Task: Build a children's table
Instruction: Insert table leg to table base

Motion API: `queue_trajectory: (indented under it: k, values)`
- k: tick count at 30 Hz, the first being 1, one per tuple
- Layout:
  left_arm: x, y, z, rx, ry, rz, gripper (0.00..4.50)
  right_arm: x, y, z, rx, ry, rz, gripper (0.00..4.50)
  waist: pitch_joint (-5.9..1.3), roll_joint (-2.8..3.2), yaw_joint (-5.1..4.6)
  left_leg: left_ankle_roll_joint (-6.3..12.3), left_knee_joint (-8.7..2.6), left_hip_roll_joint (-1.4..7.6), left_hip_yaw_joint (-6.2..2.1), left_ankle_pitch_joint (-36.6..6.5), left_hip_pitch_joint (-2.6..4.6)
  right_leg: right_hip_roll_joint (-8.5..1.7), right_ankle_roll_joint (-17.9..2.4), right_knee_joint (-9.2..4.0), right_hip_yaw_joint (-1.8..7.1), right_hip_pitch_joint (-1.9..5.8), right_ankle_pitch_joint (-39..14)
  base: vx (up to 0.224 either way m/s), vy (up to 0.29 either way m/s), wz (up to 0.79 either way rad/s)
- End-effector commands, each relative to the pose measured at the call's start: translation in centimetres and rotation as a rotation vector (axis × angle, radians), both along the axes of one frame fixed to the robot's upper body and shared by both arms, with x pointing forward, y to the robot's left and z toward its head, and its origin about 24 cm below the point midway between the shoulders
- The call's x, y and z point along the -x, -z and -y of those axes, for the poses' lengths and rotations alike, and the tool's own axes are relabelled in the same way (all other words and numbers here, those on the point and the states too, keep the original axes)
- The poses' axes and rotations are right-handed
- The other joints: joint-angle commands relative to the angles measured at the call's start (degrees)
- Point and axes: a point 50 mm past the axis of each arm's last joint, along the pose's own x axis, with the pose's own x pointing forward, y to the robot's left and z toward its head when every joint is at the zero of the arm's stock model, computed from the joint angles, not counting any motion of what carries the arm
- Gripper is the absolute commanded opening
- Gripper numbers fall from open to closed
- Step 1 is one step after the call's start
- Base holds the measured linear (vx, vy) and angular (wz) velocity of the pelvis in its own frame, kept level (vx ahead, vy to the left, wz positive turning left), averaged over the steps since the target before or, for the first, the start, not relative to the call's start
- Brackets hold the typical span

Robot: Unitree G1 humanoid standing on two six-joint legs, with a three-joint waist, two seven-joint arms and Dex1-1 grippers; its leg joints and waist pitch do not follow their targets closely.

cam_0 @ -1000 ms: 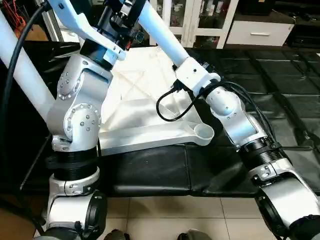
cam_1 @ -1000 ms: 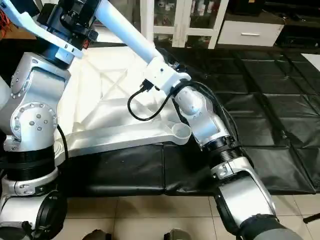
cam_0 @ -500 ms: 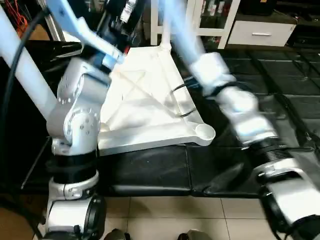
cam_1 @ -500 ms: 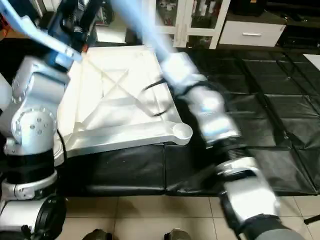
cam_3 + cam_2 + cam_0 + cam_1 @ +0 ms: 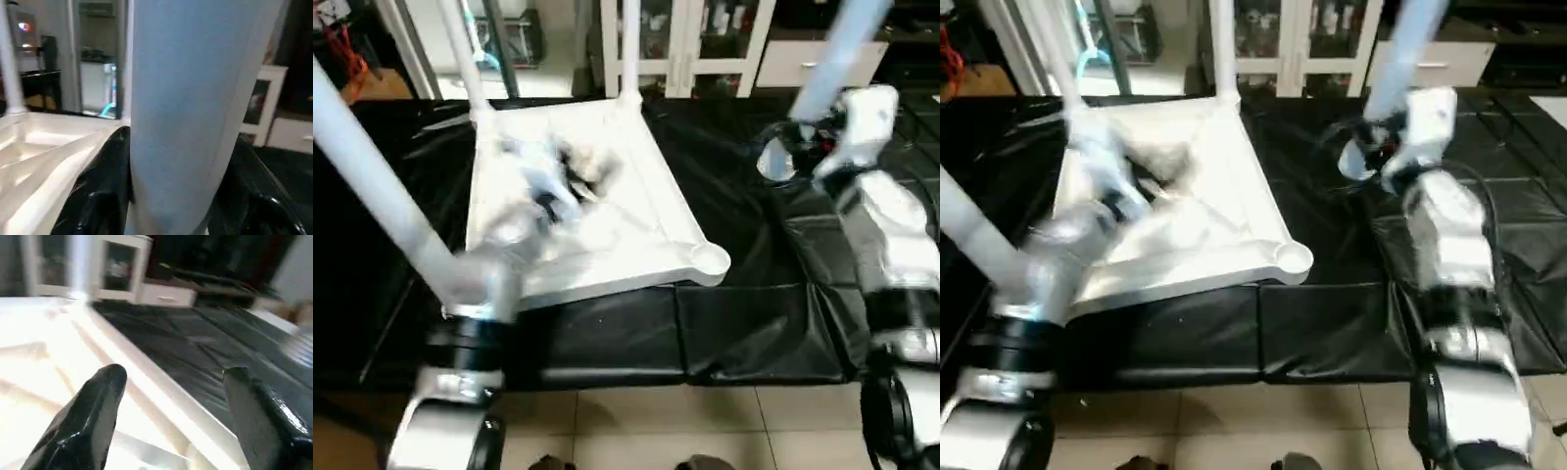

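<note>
Black padded mats (image 5: 754,323) cover most of the frame, over a tiled floor (image 5: 636,441) along the bottom edge; a white glass-door cabinet (image 5: 705,44) stands at top centre.

Table top (image 5: 636,211): white, square, lying ribs-up on the mats, centre-left of the head views. Empty round corner socket (image 5: 710,259) at its near-right corner.

Legs: three stand upright in the top's sockets – one (image 5: 382,196) crossing the left side, one (image 5: 465,54) at upper left, one (image 5: 628,49) at top centre. A fourth leg (image 5: 837,49) sits at upper right, over the mats, apart from the top.

Right pincer (image 5: 173,196): black fingers (image 5: 105,181) closed on either side of that fourth leg, gripping it.

Left pincer (image 5: 168,416): fingers (image 5: 93,416) spread wide, nothing between them, above the ribbed underside; arm motion-blurred in the head views.
</note>
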Motion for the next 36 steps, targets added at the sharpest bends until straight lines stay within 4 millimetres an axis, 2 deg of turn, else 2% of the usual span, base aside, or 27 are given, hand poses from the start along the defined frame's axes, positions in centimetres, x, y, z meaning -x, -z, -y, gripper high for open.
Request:
queue_trajectory:
  k: [1,2,3,4,6,9,10,12,13,14,15,17,25,27,31,32,36]
  values:
    - [0.5,0.6,0.9,-0.096,0.102,0.038,3.57,0.3,-0.6,0.4,-0.005,-0.024,0.009,1.9,-6.02,-1.02,-0.09,6.4,-2.95,-0.41,0.62,-2.9,0.45,-1.76,-16.1,-4.25,1.07,4.72,2.1,0.0,0.0,0.0]
    - [1.5,2.0,1.8,-0.209,0.263,0.062,3.57,0.7,-0.1,0.7,-0.011,-0.059,-0.035,1.9,-6.08,-1.39,-0.19,6.66,-2.93,-0.59,0.65,-2.4,0.48,-1.68,-15.9,-4.54,1.06,4.87,2.1,0.0,0.0,0.0]
    - [1.5,2.0,1.8,-0.209,0.263,0.062,3.57,0.7,-0.1,0.7,-0.011,-0.059,-0.035,1.9,-6.03,-1.18,0.01,6.76,-3.08,-0.45,0.5,-2.2,0.44,-1.9,-15.6,-4.36,1.11,4.99,1.9,0.0,0.0,0.0]
    - [2.6,2.8,2.2,-0.268,0.397,0.061,3.57,0.9,-0.1,0.7,-0.012,-0.079,-0.048,1.9,-6.06,-1.33,-0.24,6.66,-2.97,-0.46,0.63,-1.4,0.35,-1.89,-15.6,-4.19,1.17,4.96,2.8,0.0,0.0,0.0]
    - [3.6,3.6,2.4,-0.327,0.534,0.04,3.57,1.1,-0.4,0.5,-0.013,-0.114,-0.066,1.9,-6.04,-1.01,-0.45,6.61,-3.02,-0.42,0.62,-0.9,0.3,-1.94,-15.6,-3.96,1.2,4.85,3.2,0.0,0.0,0.0]
    - [3.6,4.1,2.2,-0.374,0.564,0.025,3.57,1.3,-0.4,0.1,0.001,-0.152,-0.082,1.9,-5.9,-0.94,-0.57,5.8,-3.02,-0.27,0.84,-2.7,0.59,-2.0,-15.9,-4.33,1.22,4.62,1.8,0.0,0.0,0.0]
    - [3.4,5.0,1.6,-0.466,0.583,0.01,3.57,1.8,-0.1,-0.5,0.027,-0.215,-0.106,1.9,-5.66,-1.02,-0.51,5.44,-3.2,-0.41,0.82,-4.0,0.67,-1.84,-15.7,-4.7,1.21,4.65,-0.5,0.0,0.0,0.0]
    - [3.4,5.0,1.6,-0.466,0.583,0.01,3.57,1.8,-0.1,-0.5,0.027,-0.215,-0.106,1.9,-5.4,-0.96,-0.54,4.42,-3.38,-0.27,0.77,-5.5,0.76,-1.9,-14.3,-4.86,1.28,4.59,-3.4,0.0,0.0,0.0]
    - [3.3,5.6,1.0,-0.538,0.588,0.01,3.57,2.3,0.2,-1.1,0.06,-0.276,-0.128,1.9,-5.32,-0.96,-0.56,3.78,-3.52,-0.36,0.67,-6.0,0.87,-1.86,-13.6,-5.25,1.27,4.6,-5.0,0.0,0.0,0.0]
    - [3.1,6.0,0.6,-0.567,0.58,0.006,3.57,2.8,0.6,-1.7,0.088,-0.333,-0.145,1.9,-5.29,-1.1,-0.64,3.42,-3.58,-0.4,0.64,-5.8,0.69,-1.88,-13.2,-5.13,1.37,4.74,-4.8,0.0,0.0,0.0]
    - [3.1,6.0,0.6,-0.567,0.58,0.006,3.57,2.8,0.6,-1.7,0.088,-0.333,-0.145,1.9,-5.34,-0.93,-0.5,3.21,-3.59,-0.31,0.62,-5.7,0.82,-1.96,-13.1,-5.02,1.36,4.67,-4.6,0.0,0.0,0.0]
    - [2.8,6.2,0.1,-0.584,0.562,0.006,3.57,3.4,1.2,-2.6,0.111,-0.404,-0.174,1.9,-5.5,-1.03,-0.64,3.18,-3.57,-0.32,0.54,-5.0,0.67,-2.03,-13.5,-4.89,1.38,4.75,-3.1,0.0,0.0,0.0]
    - [2.2,7.3,-1.6,-0.625,0.552,-0.046,3.57,3.6,1.3,-3.3,0.107,-0.46,-0.197,1.9,-5.66,-1.07,-0.62,3.86,-3.5,-0.46,0.57,-3.7,0.57,-2.1,-14.2,-4.64,1.43,4.75,-0.6,0.0,0.0,0.0]
    - [2.1,7.2,-1.8,-0.597,0.56,-0.058,3.29,3.8,1.4,-3.4,0.105,-0.466,-0.205,1.9,-5.61,-1.12,-0.58,4.16,-3.54,-0.36,0.59,-3.2,0.59,-2.12,-14.7,-4.53,1.43,4.73,0.2,0.0,0.0,0.0]
    - [2.0,7.3,-2.0,-0.607,0.567,-0.048,3.06,4.0,1.4,-3.4,0.112,-0.475,-0.211,1.9,-5.53,-1.13,-0.51,4.01,-3.58,-0.3,0.62,-3.8,0.62,-2.22,-14.7,-4.66,1.46,4.72,-0.5,0.0,0.0,0.0]
    - [2.1,7.4,-2.1,-0.608,0.578,-0.044,2.93,4.0,1.6,-3.5,0.12,-0.483,-0.215,1.9,-5.52,-0.67,-0.45,3.9,-3.58,-0.3,0.54,-3.9,0.64,-2.25,-14.7,-4.68,1.45,4.64,-0.7,0.0,0.0,0.0]
    - [2.0,7.4,-2.1,-0.601,0.594,-0.044,2.61,3.9,1.8,-3.5,0.124,-0.48,-0.212,1.9,-5.59,-0.91,-0.52,3.54,-3.65,-0.28,0.57,-4.0,0.68,-2.18,-14.8,-4.65,1.45,4.72,-0.2,0.0,0.0,0.0]
